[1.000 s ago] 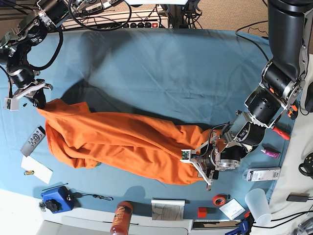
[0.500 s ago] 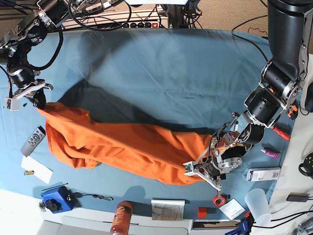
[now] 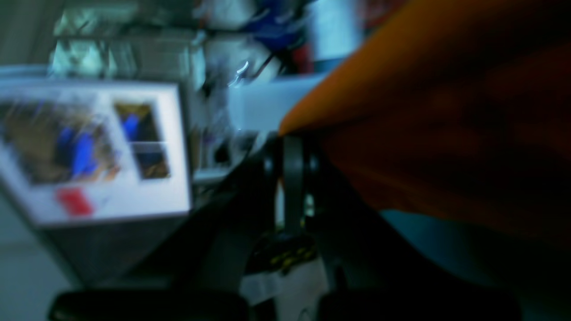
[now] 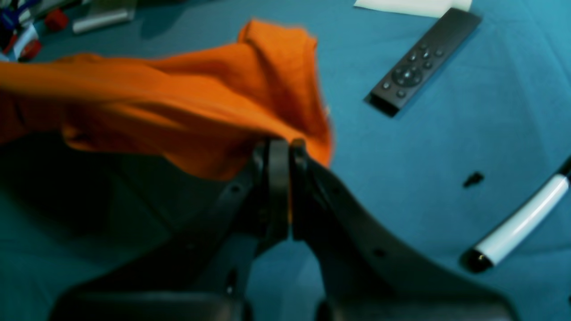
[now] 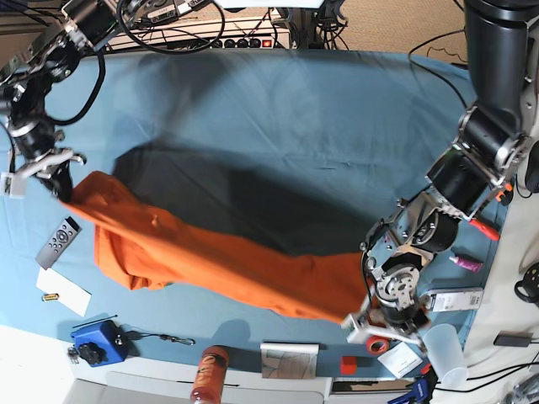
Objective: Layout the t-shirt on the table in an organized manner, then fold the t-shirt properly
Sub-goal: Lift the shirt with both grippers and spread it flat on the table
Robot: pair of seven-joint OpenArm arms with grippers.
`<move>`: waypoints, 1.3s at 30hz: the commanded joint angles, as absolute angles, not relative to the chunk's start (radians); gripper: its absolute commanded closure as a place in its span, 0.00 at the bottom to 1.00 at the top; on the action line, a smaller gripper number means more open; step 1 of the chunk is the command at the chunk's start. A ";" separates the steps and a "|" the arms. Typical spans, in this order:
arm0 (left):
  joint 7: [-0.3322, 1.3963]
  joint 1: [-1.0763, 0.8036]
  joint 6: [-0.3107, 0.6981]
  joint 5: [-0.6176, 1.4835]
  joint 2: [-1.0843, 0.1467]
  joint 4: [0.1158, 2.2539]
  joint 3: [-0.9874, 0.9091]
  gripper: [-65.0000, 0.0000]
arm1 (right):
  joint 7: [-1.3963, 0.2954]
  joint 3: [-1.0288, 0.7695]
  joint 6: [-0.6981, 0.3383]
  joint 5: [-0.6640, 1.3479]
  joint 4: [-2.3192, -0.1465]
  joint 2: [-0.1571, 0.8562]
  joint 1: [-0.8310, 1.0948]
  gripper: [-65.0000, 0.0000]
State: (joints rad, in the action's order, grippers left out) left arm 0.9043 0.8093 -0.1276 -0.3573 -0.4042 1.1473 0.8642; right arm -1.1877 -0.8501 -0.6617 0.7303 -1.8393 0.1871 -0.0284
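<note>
T-shirt [image 5: 227, 265] stretched above the surface [image 5: 295, 118] — right tool [image 4: 279, 154] clamps one end, left tool [image 3: 290, 147] apparently the other; blurred.

We see the t-shirt [image 5: 227, 265] as soft, matt orange cloth, creased along its length. The table [image 5: 278, 126] wears a matt blue-teal cloth, faintly wrinkled. The remote [image 4: 421, 62] looks like matt black plastic with small raised buttons. The marker [image 4: 519, 223] has a smooth, slightly glossy white barrel. The cup [image 5: 444, 349] appears translucent plastic.
</note>
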 commanded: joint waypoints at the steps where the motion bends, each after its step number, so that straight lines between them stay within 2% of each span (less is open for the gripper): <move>1: 0.954 0.847 -0.161 -0.407 -0.437 1.198 0.849 1.00 | -1.151 -0.852 -0.658 0.738 -1.857 0.227 -0.066 1.00; 6: 1.076 0.847 -0.176 -0.410 -0.495 1.406 0.696 1.00 | -1.134 -0.791 -0.659 0.734 -1.857 0.297 -0.183 1.00; 11: 1.055 0.848 -0.188 -0.212 -0.502 1.520 0.401 1.00 | -1.044 -0.697 -0.658 0.618 -1.857 0.310 -0.318 1.00; 14: 0.970 0.862 -0.115 -0.021 -0.503 1.525 0.255 1.00 | -1.025 -0.634 -0.658 0.543 -1.833 0.311 -0.419 1.00; 17: 0.960 0.885 -0.012 0.124 -0.508 1.509 0.165 1.00 | -1.023 -0.568 -0.658 0.523 -1.742 0.310 -0.532 1.00; 24: 0.933 0.941 0.092 0.298 -0.593 1.505 0.144 1.00 | -1.036 -0.497 -0.658 0.522 -1.431 0.311 -0.801 1.00; 28: 0.839 0.965 0.180 0.408 -0.609 1.477 0.145 1.00 | -1.058 -0.497 -0.658 0.506 -1.326 0.311 -0.899 1.00; 32: 0.736 0.990 0.340 0.500 -0.590 1.310 0.157 1.00 | -1.045 -0.497 -0.657 0.470 -1.207 0.311 -0.956 1.00; 39: 0.623 1.100 0.368 0.517 -0.533 1.002 0.157 1.00 | -0.938 -0.470 -0.646 0.381 -1.023 0.322 -1.037 1.00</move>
State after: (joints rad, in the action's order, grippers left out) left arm 0.6567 1.0496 0.3794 0.5144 -0.5217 0.9840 0.1680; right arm -0.9771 -0.4732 -0.6506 0.3607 -1.0042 0.3058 -0.9878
